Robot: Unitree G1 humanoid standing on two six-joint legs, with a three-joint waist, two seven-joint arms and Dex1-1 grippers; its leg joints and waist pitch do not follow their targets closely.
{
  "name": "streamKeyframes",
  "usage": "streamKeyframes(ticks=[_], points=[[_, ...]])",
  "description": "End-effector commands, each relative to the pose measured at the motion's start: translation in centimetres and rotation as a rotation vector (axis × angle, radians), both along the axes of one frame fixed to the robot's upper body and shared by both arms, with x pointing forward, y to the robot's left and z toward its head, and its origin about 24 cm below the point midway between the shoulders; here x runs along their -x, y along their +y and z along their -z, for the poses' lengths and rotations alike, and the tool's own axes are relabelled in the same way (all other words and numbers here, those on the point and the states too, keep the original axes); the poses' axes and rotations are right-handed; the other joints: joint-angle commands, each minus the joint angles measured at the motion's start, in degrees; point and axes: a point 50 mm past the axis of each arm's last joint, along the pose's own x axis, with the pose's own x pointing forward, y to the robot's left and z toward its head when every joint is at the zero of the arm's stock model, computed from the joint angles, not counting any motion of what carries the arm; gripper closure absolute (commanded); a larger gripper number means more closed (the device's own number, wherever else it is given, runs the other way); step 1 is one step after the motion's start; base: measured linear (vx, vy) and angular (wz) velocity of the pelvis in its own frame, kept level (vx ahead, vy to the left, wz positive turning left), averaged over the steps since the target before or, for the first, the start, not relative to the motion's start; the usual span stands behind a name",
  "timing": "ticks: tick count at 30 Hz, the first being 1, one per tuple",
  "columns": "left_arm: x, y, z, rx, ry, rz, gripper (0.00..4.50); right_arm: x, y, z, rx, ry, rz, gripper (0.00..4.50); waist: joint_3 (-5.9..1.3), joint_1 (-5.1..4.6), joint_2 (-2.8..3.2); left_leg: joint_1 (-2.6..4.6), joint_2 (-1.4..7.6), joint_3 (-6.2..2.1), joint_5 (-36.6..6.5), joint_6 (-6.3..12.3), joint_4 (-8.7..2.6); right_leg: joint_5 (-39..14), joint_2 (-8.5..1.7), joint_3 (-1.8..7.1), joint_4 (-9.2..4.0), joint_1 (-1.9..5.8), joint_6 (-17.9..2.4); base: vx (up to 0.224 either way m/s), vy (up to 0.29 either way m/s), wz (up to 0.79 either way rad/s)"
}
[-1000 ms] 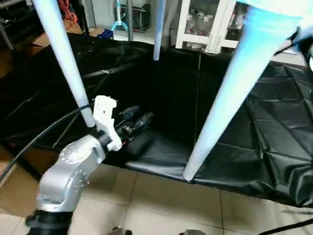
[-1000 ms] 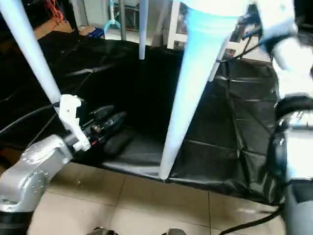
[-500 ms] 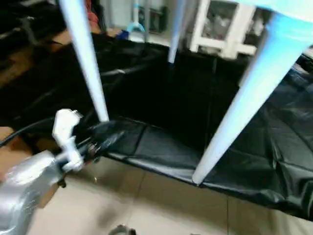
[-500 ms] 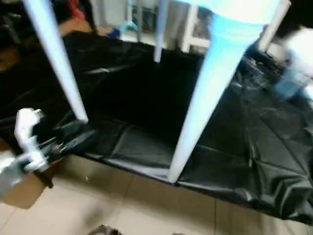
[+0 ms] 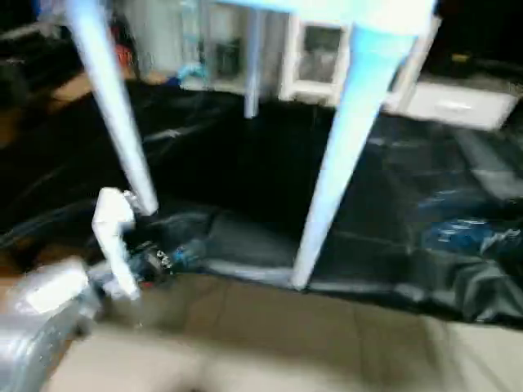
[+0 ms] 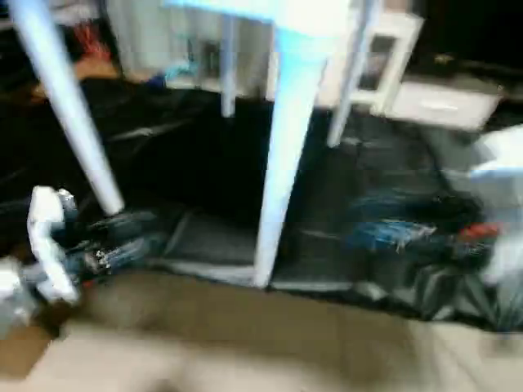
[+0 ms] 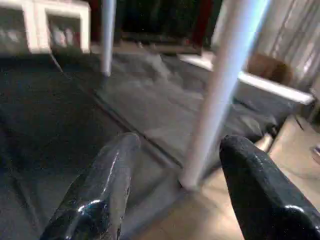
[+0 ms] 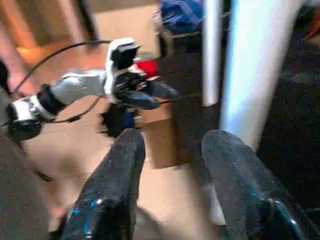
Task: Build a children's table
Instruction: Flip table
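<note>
Children's table (image 5: 343,122): upright on black sheet (image 5: 392,204) | cabinet (image 5: 315,61) behind | left gripper (image 7: 175,165) spread, empty | right gripper (image 8: 170,165) spread, empty

You have the white plastic children's table (image 5: 327,12) standing on its 4 tubular legs on the black sheet (image 5: 392,204). Its near-left leg (image 5: 114,122) ends just beside the left gripper (image 5: 176,253).
</note>
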Motion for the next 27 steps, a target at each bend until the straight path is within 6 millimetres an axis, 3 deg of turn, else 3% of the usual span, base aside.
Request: streamKeyframes(ticks=[1,2,3,4,5,6,7,8,10,11,12,13,14,17,19,20,22,27], points=[[-0.3,0.0,-0.6,-0.021,-0.025,0.000,1.53,-0.8,1.0,0.7,0.053,-0.024,0.029,2.74,-1.65,-0.24,-0.55,1.09,4.67,-1.18,-6.5,-2.55,-6.87,-23.9,-1.76,3.47,-10.59,-1.03,-9.7,-0.117,0.009,0.10],[-0.4,0.1,-0.4,-0.035,-0.022,-0.002,1.53,-1.6,1.9,1.5,0.049,-0.029,0.058,2.77,-1.65,-2.20,0.08,1.24,6.61,-1.85,-20.2,-2.26,-10.36,-9.7,-1.41,3.38,-8.78,-0.54,-12.0,-0.117,0.009,0.10],[-0.4,0.2,-0.2,-0.056,-0.014,-0.016,1.53,-2.6,3.0,2.3,0.046,-0.054,0.078,2.91,-2.01,-2.32,0.23,1.56,6.42,-1.40,-22.2,-2.31,-10.58,-9.5,-1.88,3.39,-9.22,-0.19,-12.2,-0.108,0.015,0.05],[-0.5,0.3,-0.1,-0.070,-0.008,-0.026,1.53,-3.2,3.8,2.8,0.042,-0.071,0.087,3.17,-1.94,-2.80,0.40,1.18,5.91,-0.85,-22.7,-3.16,-10.77,-11.7,-2.79,3.48,-10.05,0.06,-12.1,-0.051,0.013,-0.06],[-0.5,0.4,0.1,-0.083,-0.002,-0.039,1.53,-3.6,4.7,3.2,0.012,-0.074,0.082,3.17,-2.11,-3.11,-0.02,0.84,5.72,-0.60,-21.3,-3.34,-10.87,-12.4,-2.98,3.41,-10.38,0.32,-11.7,-0.051,0.013,-0.06],[-0.5,0.5,0.2,-0.089,0.002,-0.046,1.53,-3.8,5.2,3.4,-0.007,-0.076,0.076,3.17,-1.99,-3.17,0.00,0.41,5.70,-0.42,-19.7,-3.55,-11.32,-13.3,-3.26,3.50,-10.97,0.64,-10.6,0.000,0.000,0.00],[-0.5,0.5,0.3,-0.090,0.005,-0.053,1.53,-3.9,5.8,3.6,-0.031,-0.067,0.063,3.18,-1.97,-3.19,0.07,0.60,5.81,-0.34,-19.9,-3.55,-11.32,-14.0,-3.37,3.52,-11.21,0.46,-10.2,0.000,0.000,0.00],[-0.5,0.5,0.4,-0.096,0.008,-0.065,1.53,-4.0,6.8,3.9,-0.062,-0.053,0.035,3.50,-1.84,-3.15,-0.69,1.01,5.94,0.14,-20.1,-3.77,-11.40,-15.8,-3.53,3.69,-11.89,0.00,-9.6,0.000,0.000,0.00],[-0.5,0.5,0.6,-0.101,0.010,-0.075,1.53,-4.1,7.5,4.3,-0.070,-0.047,0.015,3.64,-1.96,-2.98,-0.69,1.20,6.12,0.54,-19.1,-3.95,-11.46,-15.9,-3.66,3.84,-11.90,-0.18,-9.5,0.000,0.000,0.00],[-0.6,0.5,0.7,-0.105,0.012,-0.085,1.53,-4.2,8.0,4.6,-0.069,-0.046,0.007,3.68,-2.07,-2.93,-0.53,1.18,6.29,0.80,-17.1,-3.98,-11.65,-13.6,-3.58,3.87,-11.76,-0.15,-9.7,0.000,0.000,0.00],[-0.5,0.4,0.8,-0.107,0.016,-0.090,1.53,-4.7,8.7,5.0,-0.064,-0.055,0.016,3.80,-2.14,-3.04,-1.06,0.90,6.33,0.93,-15.9,-3.71,-11.77,-12.0,-3.51,3.86,-11.61,-0.01,-9.8,0.000,0.000,0.00],[-0.5,0.4,0.9,-0.109,0.019,-0.090,1.53,-5.1,9.1,5.3,-0.056,-0.065,0.027,3.80,-2.12,-2.97,-0.86,0.81,6.29,1.01,-15.0,-3.58,-11.94,-10.9,-3.43,3.91,-11.44,0.00,-9.8,0.000,0.000,0.00],[-0.4,0.4,1.0,-0.112,0.023,-0.089,1.53,-5.9,9.7,5.8,-0.038,-0.089,0.060,3.94,-2.22,-2.91,-0.58,1.19,6.28,1.39,-14.9,-4.29,-12.08,-8.7,-3.19,4.00,-11.17,-0.54,-10.5,0.000,0.000,0.00],[-0.3,0.5,1.1,-0.119,0.028,-0.085,1.53,-7.1,10.2,6.1,-0.034,-0.114,0.117,4.22,-2.64,-2.89,-0.76,1.34,6.30,1.62,-14.9,-4.95,-12.26,-4.7,-2.74,4.20,-10.68,-0.61,-10.4,0.000,0.000,0.00],[-0.2,0.5,1.1,-0.127,0.029,-0.081,1.53,-7.8,10.6,6.2,-0.042,-0.126,0.150,4.43,-2.99,-2.87,-0.96,1.38,6.06,2.18,-11.8,-4.05,-12.03,0.8,-2.52,4.52,-10.24,-0.67,-11.0,0.026,0.004,-0.03],[-0.2,0.5,1.1,-0.132,0.029,-0.079,1.53,-8.3,10.8,6.2,-0.045,-0.137,0.170,4.48,-3.18,-2.77,-0.84,1.03,6.01,2.40,-7.6,-3.05,-12.03,5.8,-2.43,4.47,-9.84,-0.16,-11.6,0.053,0.008,-0.07],[-0.3,0.4,1.0,-0.130,0.025,-0.076,1.53,-8.9,10.8,6.1,-0.037,-0.157,0.208,4.48,-3.20,-2.76,-0.93,1.28,5.96,2.76,-5.8,-2.14,-11.81,9.1,-2.26,4.51,-9.72,-0.17,-12.4,0.000,0.000,0.00],[0.0,0.2,0.8,-0.117,0.022,-0.058,1.53,-9.1,9.8,5.7,-0.036,-0.185,0.251,4.48,-3.17,-2.44,-0.98,1.49,6.08,3.38,-4.0,-0.24,-11.65,10.7,-2.30,4.68,-9.85,0.12,-13.3,0.000,0.000,0.00]])
